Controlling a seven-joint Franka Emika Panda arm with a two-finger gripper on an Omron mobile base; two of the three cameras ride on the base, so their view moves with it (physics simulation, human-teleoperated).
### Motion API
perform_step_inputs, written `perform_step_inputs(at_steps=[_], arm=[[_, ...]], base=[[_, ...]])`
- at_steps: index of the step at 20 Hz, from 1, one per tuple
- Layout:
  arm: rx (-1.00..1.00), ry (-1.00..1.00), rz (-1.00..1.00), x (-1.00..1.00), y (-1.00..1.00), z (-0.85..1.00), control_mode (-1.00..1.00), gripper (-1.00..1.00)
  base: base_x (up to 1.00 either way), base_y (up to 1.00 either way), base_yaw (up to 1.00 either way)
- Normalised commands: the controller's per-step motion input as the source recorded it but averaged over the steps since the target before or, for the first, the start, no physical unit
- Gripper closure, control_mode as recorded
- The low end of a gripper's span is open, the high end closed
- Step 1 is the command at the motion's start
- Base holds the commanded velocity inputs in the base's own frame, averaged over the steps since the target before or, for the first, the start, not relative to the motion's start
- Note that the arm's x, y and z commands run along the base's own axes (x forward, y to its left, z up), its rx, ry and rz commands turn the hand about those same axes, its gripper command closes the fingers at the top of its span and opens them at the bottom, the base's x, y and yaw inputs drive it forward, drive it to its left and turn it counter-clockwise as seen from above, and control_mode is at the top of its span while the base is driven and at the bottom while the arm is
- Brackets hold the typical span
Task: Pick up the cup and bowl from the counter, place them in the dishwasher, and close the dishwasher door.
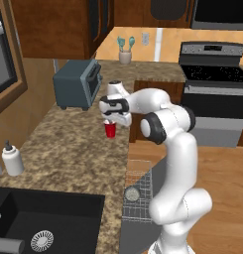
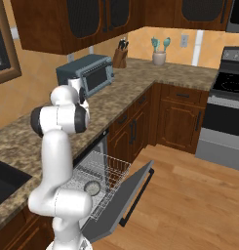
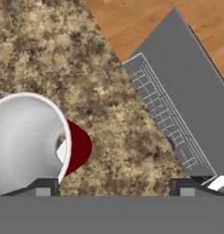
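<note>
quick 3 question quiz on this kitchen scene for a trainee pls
1. True or false: the bowl already lies in the dishwasher rack.
2. Where does the red cup stand? A) in the sink B) on the counter C) on the stove
3. Fill in: the dishwasher door is ____.

Key: 1 true; 2 B, under the open pincer; 3 open.
</note>
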Motion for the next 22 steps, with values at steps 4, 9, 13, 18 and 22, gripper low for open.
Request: perform_step_inputs(at_steps=[4,9,13,18,22], arm=[[0.0,0.03,-0.02,0.11,0.01,-0.03,-1.0,-1.0],[0.0,0.01,-0.03,0.0,0.0,0.0,-1.0,-1.0],[0.0,0.02,-0.04,0.0,0.0,0.0,-1.0,-1.0],[0.0,0.0,-0.03,-0.1,0.0,0.0,-1.0,-1.0],[0.0,0.0,-0.01,-0.25,0.0,0.0,-1.0,-1.0]], base=[[0.0,0.0,0.0],[0.0,0.0,0.0],[0.0,0.0,0.0],[0.0,0.0,0.0],[0.0,0.0,0.0]])
